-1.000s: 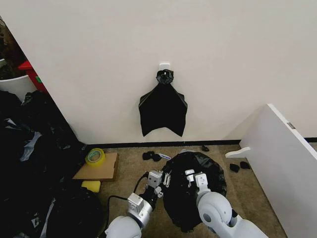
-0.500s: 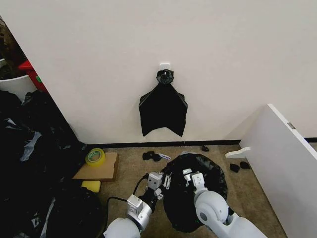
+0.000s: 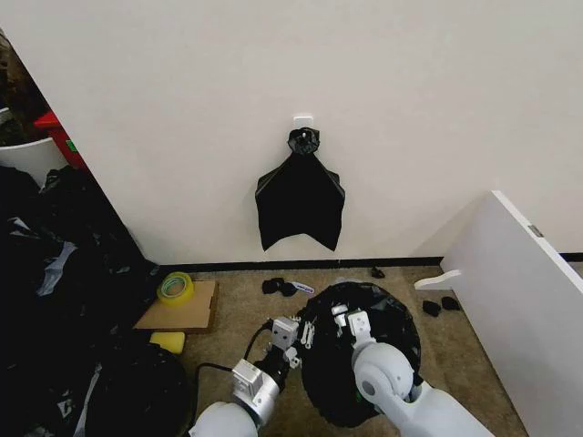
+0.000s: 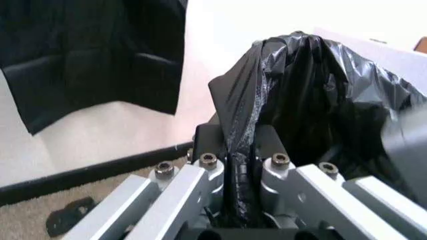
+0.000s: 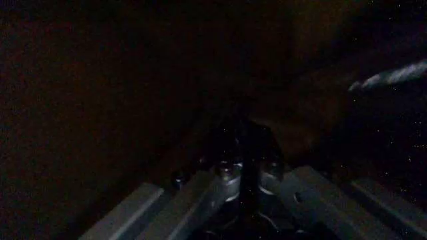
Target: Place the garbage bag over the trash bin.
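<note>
The garbage bag is a glossy, crinkled black mass standing open with a round, hollow mouth just in front of me. The trash bin is hidden. My left gripper is at the bag's left rim. In the left wrist view this gripper is shut on a pinched fold of the bag. My right gripper reaches into the top of the bag near its middle. In the dark right wrist view, this gripper has its fingers closed together on black film.
A flat black fan-shaped bundle hangs from a wall hook. A yellow tape roll lies on cardboard to the left, beside a heap of black plastic. A white board leans at the right. Small black scraps dot the carpet.
My right gripper has shifted a little to the left and farther in, over the bag's middle. The bag's top has spread slightly. The left gripper has hardly moved.
</note>
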### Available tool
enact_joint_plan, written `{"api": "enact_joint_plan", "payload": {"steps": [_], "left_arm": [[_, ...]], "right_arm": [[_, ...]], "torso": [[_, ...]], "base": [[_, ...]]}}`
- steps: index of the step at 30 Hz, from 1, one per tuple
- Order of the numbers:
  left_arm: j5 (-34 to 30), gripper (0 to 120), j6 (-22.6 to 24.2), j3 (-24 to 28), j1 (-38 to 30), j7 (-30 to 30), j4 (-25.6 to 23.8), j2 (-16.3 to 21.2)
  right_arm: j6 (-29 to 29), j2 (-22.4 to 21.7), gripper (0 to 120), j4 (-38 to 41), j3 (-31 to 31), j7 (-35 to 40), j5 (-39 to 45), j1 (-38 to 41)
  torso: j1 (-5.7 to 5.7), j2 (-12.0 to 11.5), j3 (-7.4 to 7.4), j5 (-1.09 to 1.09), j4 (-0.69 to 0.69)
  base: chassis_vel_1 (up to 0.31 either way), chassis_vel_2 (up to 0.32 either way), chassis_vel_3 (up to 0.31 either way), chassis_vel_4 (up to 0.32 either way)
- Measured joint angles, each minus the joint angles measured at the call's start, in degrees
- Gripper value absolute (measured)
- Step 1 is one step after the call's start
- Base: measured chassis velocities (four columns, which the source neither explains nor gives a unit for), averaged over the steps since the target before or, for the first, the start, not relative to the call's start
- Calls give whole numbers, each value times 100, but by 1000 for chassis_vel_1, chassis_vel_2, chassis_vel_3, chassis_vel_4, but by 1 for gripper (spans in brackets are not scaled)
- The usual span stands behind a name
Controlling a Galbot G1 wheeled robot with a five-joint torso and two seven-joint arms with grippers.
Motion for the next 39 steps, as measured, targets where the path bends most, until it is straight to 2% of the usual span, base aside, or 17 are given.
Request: {"api": "enact_joint_plan", "payload": {"steps": [7,11,16,22,26,28,29,32,34,35,38,39], "left_arm": [[-15,4,11,50,11,5,-19,24],[-14,4,12,2,29,10,-49,43],[-13,4,13,-6,23,26,-66,88],[41,4,23,42,61,51,-101,110],[-9,4,49,-10,75,12,-113,76],[-252,4,163,-94,32,-109,-80,-5],[-490,4,265,-183,-22,-190,-32,-57],[-718,4,371,-248,-82,-266,2,-93],[-1160,4,577,-328,-207,-451,90,-161],[-1160,4,577,-328,-207,-451,90,-161],[-1564,4,722,-450,-306,-584,201,-230],[-1564,4,722,-450,-306,-584,201,-230]], "right_arm": [[1,173,0,-37,-64,-91,-41,178],[1,30,0,-135,-10,20,-32,154],[0,-110,0,-54,-360,82,-20,41],[1,73,0,-143,-481,86,-46,315],[2,-111,0,-115,-318,63,89,352],[2,-230,0,113,-217,-92,164,215],[1,-275,6,323,-86,-233,201,64],[2,-280,11,523,30,-309,270,-47],[2,-332,25,959,268,-395,435,-254],[2,-332,25,959,268,-395,435,-254],[3,-487,38,1467,676,-586,548,-614],[3,-487,38,1467,676,-586,548,-614]], "torso": [[0,0,0,1,4],[0,0,0,1,2],[0,0,0,2,1],[0,0,0,1,4],[0,0,0,0,3],[0,0,0,0,1],[0,0,0,0,1],[0,0,0,2,1],[0,0,0,2,3],[0,0,0,2,3],[0,0,0,2,2],[0,0,0,2,2]], "base": [[0,0,0,0],[0,0,0,0],[0,0,0,0],[0,0,0,0],[0,0,0,0],[0,0,0,0],[0,0,0,0],[0,0,0,0],[0,0,0,0],[0,0,0,0],[0,0,0,0],[0,0,0,0]]}}
